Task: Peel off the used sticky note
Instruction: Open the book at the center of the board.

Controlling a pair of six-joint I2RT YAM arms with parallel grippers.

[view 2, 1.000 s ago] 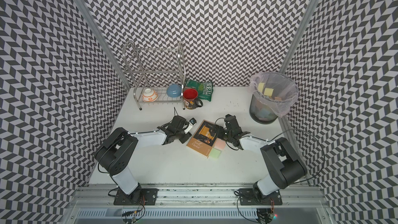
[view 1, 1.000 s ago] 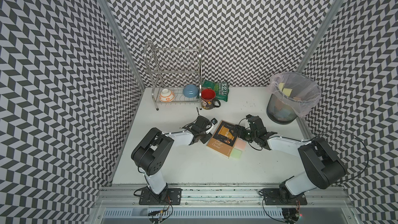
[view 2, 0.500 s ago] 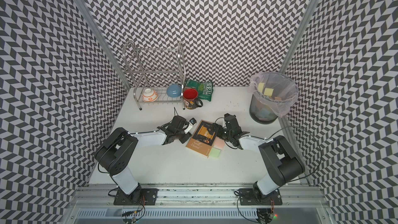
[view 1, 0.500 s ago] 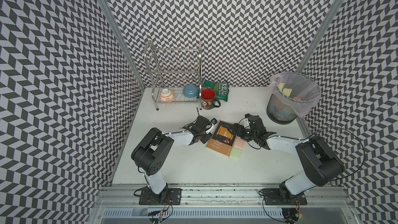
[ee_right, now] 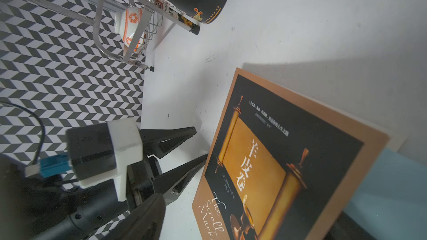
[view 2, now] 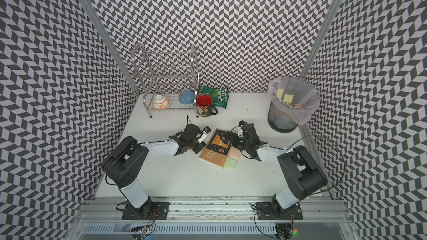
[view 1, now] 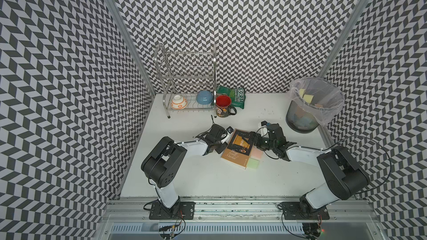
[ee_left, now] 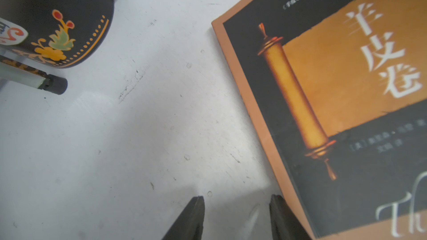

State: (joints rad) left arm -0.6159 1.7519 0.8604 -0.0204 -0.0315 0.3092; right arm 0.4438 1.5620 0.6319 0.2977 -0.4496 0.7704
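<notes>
An orange and black book (view 1: 239,150) lies flat in the middle of the table. A pink sticky note (view 1: 257,153) and a green one (view 1: 253,164) stick out from under its right edge. A pale blue note (ee_right: 392,181) shows past that edge in the right wrist view. My right gripper (view 1: 250,139) hovers over the book's far right part, jaws wide open and holding nothing (ee_right: 249,206). At the book's left edge my left gripper (ee_left: 236,198) rests low on the table. It is open with bare table between its fingers, and one finger (ee_left: 277,213) sits against the cover's edge.
A black flowered mug (view 1: 223,109) stands just behind the book, beside a wire dish rack (view 1: 184,84) with two bowls. A green chip bag (view 1: 233,95) lies at the back. A lined bin (view 1: 309,105) with discarded notes stands at the back right.
My right gripper has barely moved at the book's right edge. The left arm and the book have stayed put.
</notes>
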